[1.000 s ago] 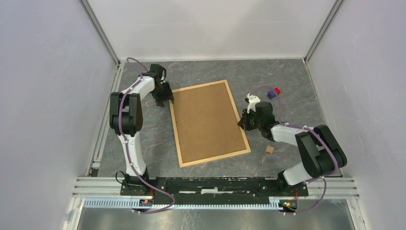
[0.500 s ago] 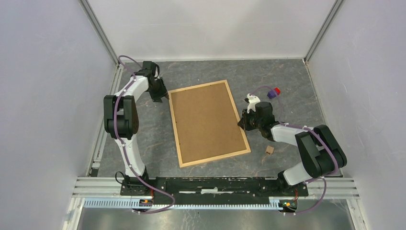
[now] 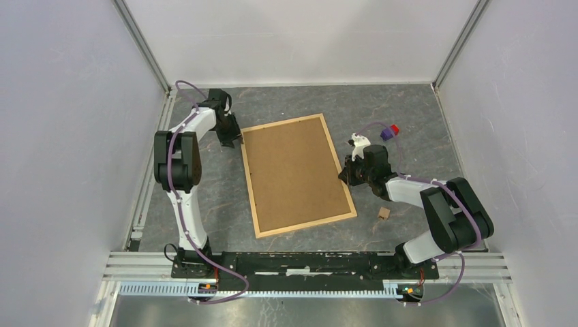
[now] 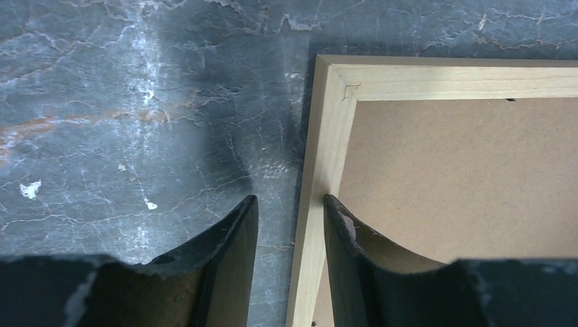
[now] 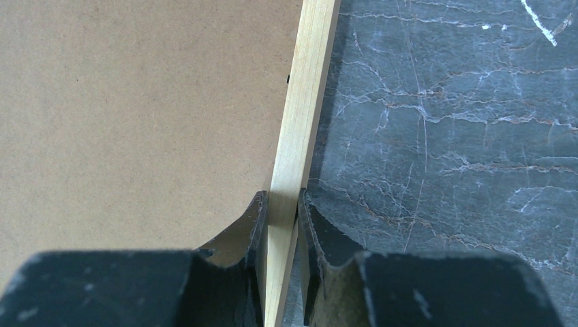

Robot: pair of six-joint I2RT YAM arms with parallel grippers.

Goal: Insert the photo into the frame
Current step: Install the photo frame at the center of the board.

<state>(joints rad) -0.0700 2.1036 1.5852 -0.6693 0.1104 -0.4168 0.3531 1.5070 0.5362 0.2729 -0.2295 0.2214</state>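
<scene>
The frame [image 3: 294,174] lies back side up on the dark marble table, with its brown board showing inside thin pale wood strips. My left gripper [image 3: 232,139] is at its far left corner. In the left wrist view the left gripper [image 4: 290,199] is open and straddles the left strip of the frame [image 4: 327,136]. One finger lies against the strip's inner edge and the other stands off over bare table. My right gripper [image 3: 345,174] is at the right side. In the right wrist view the right gripper [image 5: 281,194] is shut on the frame's right strip [image 5: 303,102]. The photo is out of view.
A small wooden block [image 3: 385,213] lies on the table beside the right arm. A purple and red piece [image 3: 390,131] sits behind the right wrist. White walls with metal posts enclose the table, and a rail [image 3: 307,262] runs along the near edge.
The left arm has shifted slightly at the frame's far left corner and its jaws have narrowed around the strip. The frame and the right arm have not moved.
</scene>
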